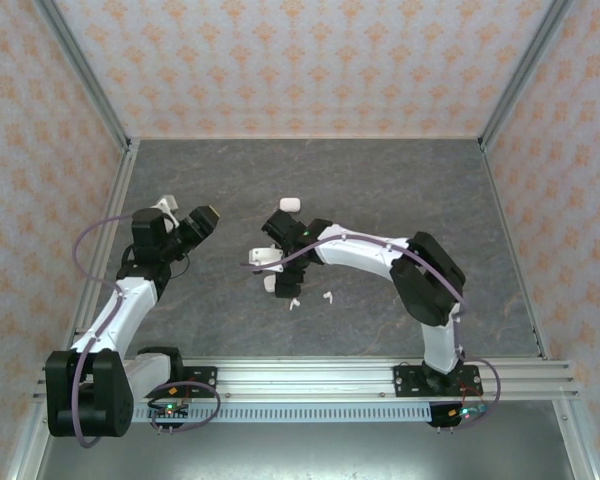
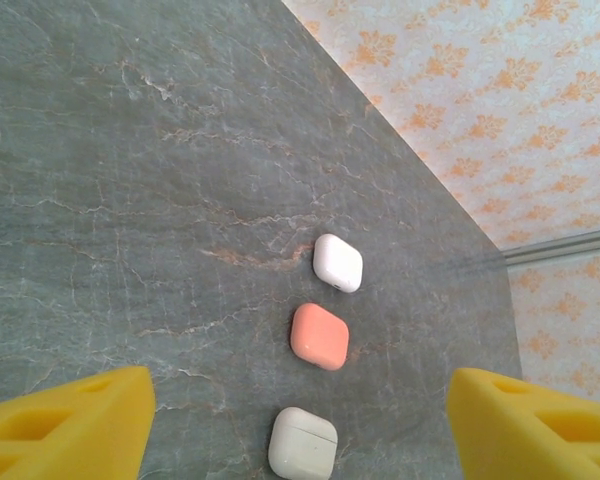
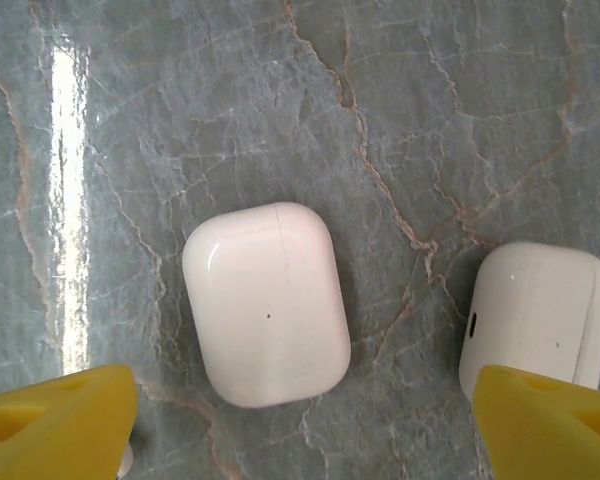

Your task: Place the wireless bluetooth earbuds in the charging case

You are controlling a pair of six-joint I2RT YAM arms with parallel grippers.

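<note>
Left end effector (image 1: pixel 205 218) and right end effector (image 3: pixel 315 425) both gape, empty. I count two tiny white stemmed plastic earbuds (image 1: pixel 329 297) (image 1: pixel 293 303) loose on the grey marbled tabletop (image 1: pixel 400 180). From the left wrist I count two white rounded cases (image 2: pixel 337 262) (image 2: pixel 302 443) and one salmon-pink rounded case (image 2: pixel 320 336).

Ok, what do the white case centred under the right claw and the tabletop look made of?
White case: likely hard glossy plastic, smooth, with soft highlights and a thin lid seam. Tabletop: grey marble-look surface with pale and rusty veins; the bright glare streak suggests a polished finish, though real stone or printed laminate I can't tell.
</note>
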